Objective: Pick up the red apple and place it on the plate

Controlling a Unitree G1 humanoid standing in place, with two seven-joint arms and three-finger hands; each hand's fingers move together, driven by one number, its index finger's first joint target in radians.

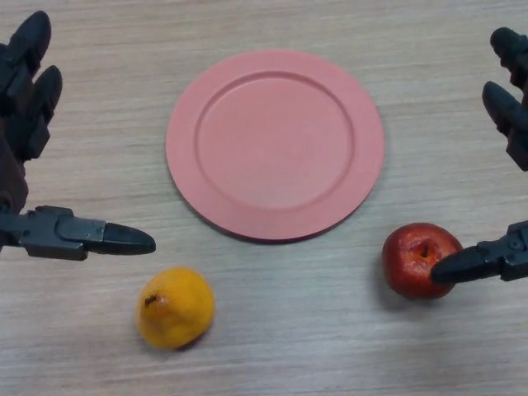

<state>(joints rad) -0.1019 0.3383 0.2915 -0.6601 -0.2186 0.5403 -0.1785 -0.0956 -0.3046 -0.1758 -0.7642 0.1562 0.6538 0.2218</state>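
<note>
Sitting on the table: red apple off the plate, both hands open

Sitting stem-up at lower right, the red apple (419,259) is round and glossy, deep red with darker mottling, a few pale highlights and a short dark stem in a shallow dimple at the top. It rests on the wooden table (330,346), not on the plate. No sticker, label or writing shows on it, or on anything else in view.

The right hand (505,257) comes in from the right edge. Its thumb tip overlaps the apple's right side as seen from above; contact or some way above, cannot tell. Its fingers are spread well up and away near the upper right edge, straight, not curled round the fruit. Hand wide open, holding nothing.

The pink plate (275,143) lies up and left of the apple, near it but not touching, round with a raised rim, nothing on it.

An orange fruit (175,307), yellow-orange with a small dark stem end facing upper left, sits at lower left, well apart from the apple and below the plate's left edge.

The left hand (62,233) shows at the left edge, thumb pointing right just above the orange fruit, fingers straight at upper left. Open, empty.
</note>
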